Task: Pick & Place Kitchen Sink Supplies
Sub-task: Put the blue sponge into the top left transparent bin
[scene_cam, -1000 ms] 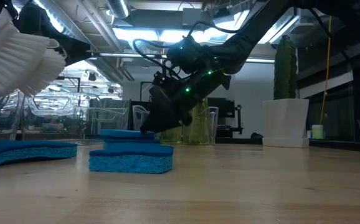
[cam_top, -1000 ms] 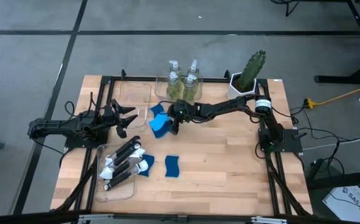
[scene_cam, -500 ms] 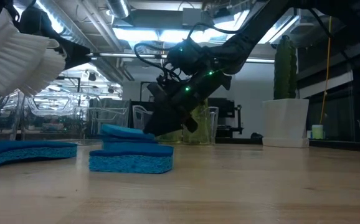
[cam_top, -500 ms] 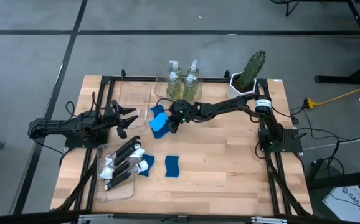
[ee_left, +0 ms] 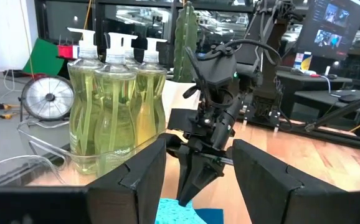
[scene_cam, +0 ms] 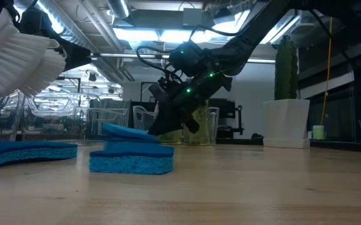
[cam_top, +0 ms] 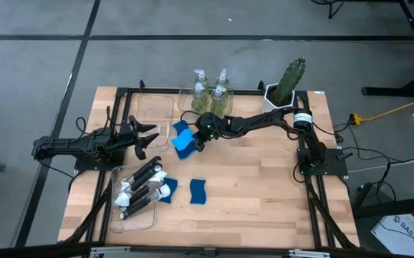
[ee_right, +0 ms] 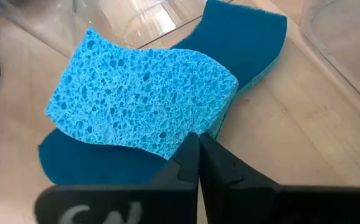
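Observation:
Three blue sponges overlap near the table's middle: a light porous one (ee_right: pixel 142 93) lies on two darker ones (ee_right: pixel 248 31). My right gripper (ee_right: pixel 197 146) is shut at the light sponge's edge (cam_top: pixel 185 145). In the low view this sponge (scene_cam: pixel 127 132) sits tilted. My left gripper (cam_top: pixel 147 136) waits open to the left, pointing at the sponges, and touches nothing. Two more sponges (cam_top: pixel 198 191) lie nearer the front edge. Soap bottles (cam_top: pixel 210 93) stand in a clear bin at the back. Dish brushes (cam_top: pixel 139 190) lie in a clear bin at the front left. My right gripper pinches the light sponge by its near edge (ee_right: pixel 167 142) between the two shut fingertips. The fingers slant down from the table's right side. The sponge is tilted, its free end raised, and its underside rests on the darker sponges (ee_right: pixel 74 162).
A cactus in a white pot (cam_top: pixel 286 86) stands at the back right. An empty clear bin (cam_top: pixel 155 111) sits behind my left gripper. Bare wood (cam_top: pixel 264 186) stretches over the table's right half.
My right gripper has shut on the light sponge's edge while staying almost in place. The sponge, flat before, now stands tilted with its free end raised off the sponges beneath.

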Available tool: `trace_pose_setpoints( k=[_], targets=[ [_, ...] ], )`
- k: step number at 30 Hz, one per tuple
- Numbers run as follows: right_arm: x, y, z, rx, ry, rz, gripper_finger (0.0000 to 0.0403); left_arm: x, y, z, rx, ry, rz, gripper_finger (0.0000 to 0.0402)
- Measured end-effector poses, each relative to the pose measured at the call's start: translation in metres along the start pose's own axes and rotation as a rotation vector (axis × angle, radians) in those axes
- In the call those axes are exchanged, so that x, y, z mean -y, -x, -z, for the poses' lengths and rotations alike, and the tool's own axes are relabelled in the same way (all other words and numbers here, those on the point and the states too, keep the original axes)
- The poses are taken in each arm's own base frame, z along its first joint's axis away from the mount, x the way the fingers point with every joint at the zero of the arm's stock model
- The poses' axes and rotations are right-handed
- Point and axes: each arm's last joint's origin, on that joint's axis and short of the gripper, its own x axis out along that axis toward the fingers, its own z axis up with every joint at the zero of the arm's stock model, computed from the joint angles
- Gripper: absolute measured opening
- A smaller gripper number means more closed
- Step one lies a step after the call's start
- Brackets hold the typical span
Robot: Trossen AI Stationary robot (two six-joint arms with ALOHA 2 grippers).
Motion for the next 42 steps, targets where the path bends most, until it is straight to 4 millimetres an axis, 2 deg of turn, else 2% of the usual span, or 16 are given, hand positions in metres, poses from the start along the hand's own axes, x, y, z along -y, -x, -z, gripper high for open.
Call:
trace_pose_setpoints(
  k=[7,17,23,27,34,38,42],
  targets=[
    [0.000,0.001,-0.010,0.016,0.005,-0.002,0.0002,0.000,0.000,0.000,0.000,0.000,0.000,0.0180],
    [-0.013,0.012,-0.054,0.020,0.121,0.045,0.0001,0.000,0.000,0.000,-0.001,0.000,0.000,0.0180],
    [-0.021,0.031,-0.086,-0.037,0.205,0.177,0.0001,0.000,0.000,0.000,-0.001,0.000,0.000,0.0180],
    [-0.028,0.048,-0.108,-0.064,0.246,0.197,0.0001,0.000,0.000,0.000,-0.001,0.000,0.000,0.0180],
    [-0.039,0.069,-0.142,0.047,0.281,0.240,0.0000,0.000,0.000,0.000,-0.001,0.000,0.000,0.0180],
    [-0.041,0.069,-0.151,0.152,0.267,0.237,0.0000,0.000,0.000,0.000,-0.001,0.000,0.000,0.0180],
    [-0.040,0.055,-0.151,0.224,0.270,0.230,0.0000,0.000,0.000,0.000,-0.001,0.000,0.000,0.0180]
  ],
)
